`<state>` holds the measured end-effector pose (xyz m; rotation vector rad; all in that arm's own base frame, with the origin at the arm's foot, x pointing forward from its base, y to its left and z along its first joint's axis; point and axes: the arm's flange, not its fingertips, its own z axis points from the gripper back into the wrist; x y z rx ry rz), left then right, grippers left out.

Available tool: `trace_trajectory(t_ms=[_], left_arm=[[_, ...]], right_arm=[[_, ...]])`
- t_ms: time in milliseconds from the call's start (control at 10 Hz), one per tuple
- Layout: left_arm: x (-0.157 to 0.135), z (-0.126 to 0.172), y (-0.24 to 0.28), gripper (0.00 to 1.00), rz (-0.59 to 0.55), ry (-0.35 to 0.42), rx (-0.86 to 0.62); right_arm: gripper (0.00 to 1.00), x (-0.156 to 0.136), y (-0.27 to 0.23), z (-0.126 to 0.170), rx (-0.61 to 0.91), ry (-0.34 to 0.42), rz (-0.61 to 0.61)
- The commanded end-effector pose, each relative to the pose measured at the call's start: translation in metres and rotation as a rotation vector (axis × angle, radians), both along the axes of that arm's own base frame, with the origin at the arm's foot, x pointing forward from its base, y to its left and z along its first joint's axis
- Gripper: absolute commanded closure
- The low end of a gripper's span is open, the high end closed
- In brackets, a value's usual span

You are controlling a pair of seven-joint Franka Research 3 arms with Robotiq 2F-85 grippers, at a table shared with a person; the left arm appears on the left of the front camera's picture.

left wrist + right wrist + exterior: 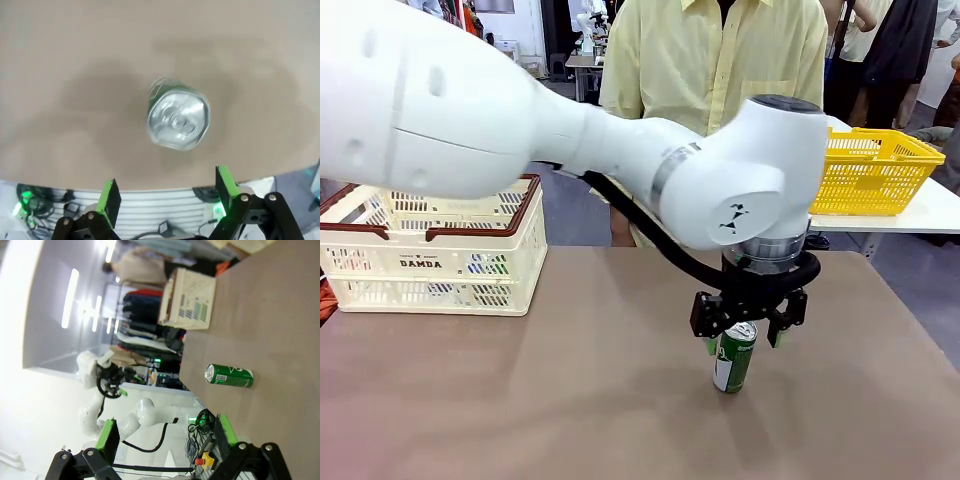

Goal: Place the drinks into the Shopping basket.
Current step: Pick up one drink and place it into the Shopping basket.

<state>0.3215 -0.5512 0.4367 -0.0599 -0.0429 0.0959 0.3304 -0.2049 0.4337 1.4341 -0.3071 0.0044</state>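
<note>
Surface: a plain brown surface (pixel 570 380) runs across the scene, with a person in a yellow shirt (pixel 715 60) standing at its far side.
Left arm: the white left arm (pixel 550 130) reaches in from the left and across the middle, its wrist pointing straight down over the right half of the surface.
Shopping basket: the Shopping basket (pixel 430 250), cream with a dark brown rim, sits at the far left of the surface, well apart from the can; something green shows dimly through its slots, too unclear to name.
Yellow basket: a yellow mesh basket (pixel 870 170) stands on a separate white table at the far right.
Left gripper: the left gripper (pixel 748 335) hangs close to the can but not yet over it, fingers spread wide, the can's top still ahead of them, not between them.
Right gripper: in the right wrist view the right gripper (pixel 165 432) sits off the surface's edge with fingers apart and nothing between them.
Green can: the green can (pixel 734 355) stands upright right of centre, long axis vertical.
Key relation: the left wrist view looks straight down on the can's silver top (pixel 178 120), which lies ahead of the finger pads (pixel 108 196), so the left arm is plainly the nearer one. I judge the grasp needs a straight descent with a small shift to centre the can before closing.
</note>
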Motion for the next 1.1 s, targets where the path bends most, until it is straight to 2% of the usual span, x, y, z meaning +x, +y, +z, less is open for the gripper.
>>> trace_trajectory(t_ms=[0,200,1000], left_arm=[[0.013,-0.002,-0.031,0.0,0.008,-0.07,-0.002],[0.025,-0.012,-0.031,0.0,0.034,-0.106,0.049],[0.05,-0.042,-0.015,0.0,-0.003,0.001,0.057]], right_arm=[[0.0,0.001,0.002,0.007,0.011,0.01,-0.007],[0.0,0.001,0.002,0.007,0.011,0.01,-0.007],[0.0,0.001,0.002,0.007,0.011,0.01,-0.007]])
